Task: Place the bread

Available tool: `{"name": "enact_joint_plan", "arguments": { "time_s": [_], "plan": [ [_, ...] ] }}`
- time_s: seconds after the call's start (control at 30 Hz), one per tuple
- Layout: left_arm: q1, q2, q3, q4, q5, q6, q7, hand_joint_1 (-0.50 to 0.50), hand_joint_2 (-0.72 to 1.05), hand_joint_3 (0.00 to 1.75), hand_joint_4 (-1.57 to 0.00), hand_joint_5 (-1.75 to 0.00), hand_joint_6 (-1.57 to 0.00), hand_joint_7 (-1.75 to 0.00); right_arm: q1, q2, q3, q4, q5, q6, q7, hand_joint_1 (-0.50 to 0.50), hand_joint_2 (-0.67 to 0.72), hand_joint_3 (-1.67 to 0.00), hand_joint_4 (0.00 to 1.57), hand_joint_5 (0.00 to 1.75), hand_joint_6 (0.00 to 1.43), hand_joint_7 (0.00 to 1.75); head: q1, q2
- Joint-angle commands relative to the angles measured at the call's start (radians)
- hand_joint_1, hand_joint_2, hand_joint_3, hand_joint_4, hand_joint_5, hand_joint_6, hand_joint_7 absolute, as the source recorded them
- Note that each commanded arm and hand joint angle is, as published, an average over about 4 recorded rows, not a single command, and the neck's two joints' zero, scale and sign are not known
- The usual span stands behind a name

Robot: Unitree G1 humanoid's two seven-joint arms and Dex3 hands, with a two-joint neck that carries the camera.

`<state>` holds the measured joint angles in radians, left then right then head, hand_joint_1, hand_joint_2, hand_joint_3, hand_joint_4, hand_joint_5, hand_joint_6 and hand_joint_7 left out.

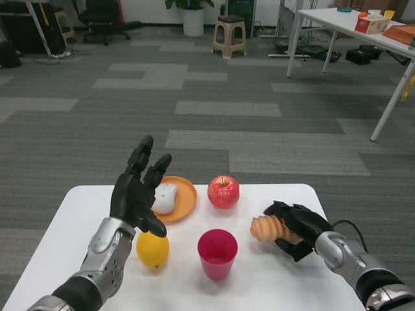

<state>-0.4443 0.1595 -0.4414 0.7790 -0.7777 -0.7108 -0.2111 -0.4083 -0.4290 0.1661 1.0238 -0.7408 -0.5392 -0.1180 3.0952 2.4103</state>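
Bread (pixel 267 228) was in the right hand (pixel 295 230), low over the right part of the white bench (pixel 71 214). It was a ribbed, orange-brown roll, and its long axis ran roughly left to right, with the free rounded end pointing toward the middle of the bench. The black fingers (pixel 285 210) were wrapped around its right half, from above and from below, so the hand was grasping the bread and not releasing it. Whether the roll touched the surface I could not tell.

Just to the left of the free end stood a pink cup (pixel 217 254), a little nearer to the robot, and behind it a red apple (pixel 224 192). Farther to the left lay an orange plate (pixel 183 194) with a white rounded object (pixel 165 198) on it, partly hidden by the left hand (pixel 138 194). This hand was raised over the plate's near edge with the fingers spread and holding nothing. A yellow lemon (pixel 152 250) lay below it, near the forearm.

In my judgement, the bench just under the roll was the likely goal. The plate lay to the left and a little behind the bread, beyond the apple and the cup, but the right hand would only need to set the roll down where it was and let go.
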Motion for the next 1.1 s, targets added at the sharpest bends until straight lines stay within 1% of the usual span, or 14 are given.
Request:
{"name": "enact_joint_plan", "arguments": {
  "time_s": [0.03,0.07,0.1,0.17,0.3,0.33,0.47,0.57,0.63,0.7,0.9,0.93,1.03,1.1],
  "plan": [
    [-0.003,0.0,0.0,0.002,-0.005,-0.002,-0.002,0.5,-0.46,0.09,0.0,-0.41,0.0,0.0,-0.014,0.004,-0.015,0.012,-0.002,0.011,0.018,-0.46,-0.51,-0.63,0.0,0.0,0.0,0.1,-0.004,-0.002],
    [-0.004,0.0,0.0,0.002,-0.005,-0.002,-0.002,0.5,-0.46,0.09,0.0,-0.41,0.0,0.0,-0.014,0.004,-0.019,0.011,-0.002,0.011,0.026,-0.46,-0.49,-0.58,0.0,0.0,0.0,0.03,-0.005,-0.002],
    [-0.004,0.001,-0.001,0.002,-0.005,-0.002,-0.002,0.5,-0.46,0.09,0.0,-0.41,0.0,0.0,-0.013,0.004,-0.025,0.009,-0.002,0.013,0.036,-0.46,-0.48,-0.56,0.0,0.0,0.0,0.0,-0.006,-0.003],
    [-0.005,0.002,-0.002,0.002,-0.005,-0.002,-0.002,0.5,-0.46,0.09,0.0,-0.41,0.0,0.0,-0.012,0.002,-0.036,0.003,-0.002,0.014,0.048,-0.46,-0.46,-0.56,0.0,0.0,0.0,0.0,-0.003,-0.002],
    [-0.002,0.002,-0.001,0.0,-0.005,-0.002,-0.002,0.5,-0.46,0.09,0.0,-0.41,0.0,0.0,-0.007,-0.002,-0.051,-0.009,0.0,0.013,0.062,-0.42,-0.41,-0.56,0.0,0.0,0.0,0.0,0.002,-0.003],
    [-0.001,0.003,0.0,-0.001,-0.005,-0.002,-0.002,0.5,-0.46,0.07,0.0,-0.41,0.0,0.0,-0.004,-0.003,-0.057,-0.014,0.0,0.013,0.066,-0.41,-0.4,-0.54,0.0,0.0,0.0,0.0,0.003,-0.002],
    [0.001,0.003,0.002,-0.002,-0.005,-0.004,-0.002,0.5,-0.46,0.09,0.0,-0.41,0.0,0.0,-0.001,-0.007,-0.067,-0.027,0.006,0.013,0.076,-0.35,-0.27,-0.38,0.0,0.0,0.0,0.0,0.006,0.002],
    [0.001,0.003,0.003,-0.003,-0.005,-0.004,-0.002,0.5,-0.46,0.09,0.0,-0.41,0.0,0.0,0.002,-0.014,-0.076,-0.044,0.015,0.012,0.082,-0.33,-0.19,-0.28,0.0,0.0,0.0,0.0,0.004,0.003],
    [0.001,0.003,0.003,-0.003,-0.005,-0.004,-0.002,0.5,-0.46,0.09,0.0,-0.41,0.0,0.0,0.007,-0.017,-0.086,-0.063,0.024,0.01,0.083,-0.33,-0.13,-0.24,0.0,0.0,0.0,0.0,0.005,0.003],
    [0.001,0.004,0.004,-0.003,-0.006,-0.004,-0.002,0.5,-0.46,0.09,0.0,-0.41,0.0,0.0,0.014,-0.023,-0.09,-0.085,0.04,0.008,0.083,-0.33,-0.1,-0.24,0.0,0.0,0.0,0.0,0.005,0.003],
    [0.001,0.005,0.004,0.0,-0.006,-0.004,-0.002,0.5,-0.46,0.09,0.0,-0.41,0.0,0.0,0.046,-0.048,-0.091,-0.17,0.12,-0.005,0.084,-0.33,-0.1,-0.24,0.0,0.0,0.0,0.0,0.004,0.001],
    [0.001,0.005,0.004,0.0,-0.006,-0.004,-0.002,0.5,-0.46,0.07,0.0,-0.41,0.0,0.0,0.054,-0.053,-0.09,-0.187,0.14,-0.008,0.084,-0.33,-0.1,-0.24,0.0,0.0,0.0,0.0,0.004,0.001],
    [0.001,0.005,0.004,0.0,-0.006,-0.004,-0.002,0.5,-0.46,0.07,0.0,-0.41,0.0,0.0,0.081,-0.064,-0.085,-0.245,0.207,-0.012,0.083,-0.33,-0.1,-0.24,0.0,0.0,0.0,0.0,0.006,0.002],
    [0.001,0.005,0.004,0.0,-0.006,-0.004,-0.002,0.5,-0.46,0.09,0.0,-0.41,0.0,0.0,0.098,-0.068,-0.08,-0.275,0.268,-0.019,0.072,-0.33,-0.1,-0.24,0.0,0.0,0.0,0.0,0.006,0.003]
  ]
}}
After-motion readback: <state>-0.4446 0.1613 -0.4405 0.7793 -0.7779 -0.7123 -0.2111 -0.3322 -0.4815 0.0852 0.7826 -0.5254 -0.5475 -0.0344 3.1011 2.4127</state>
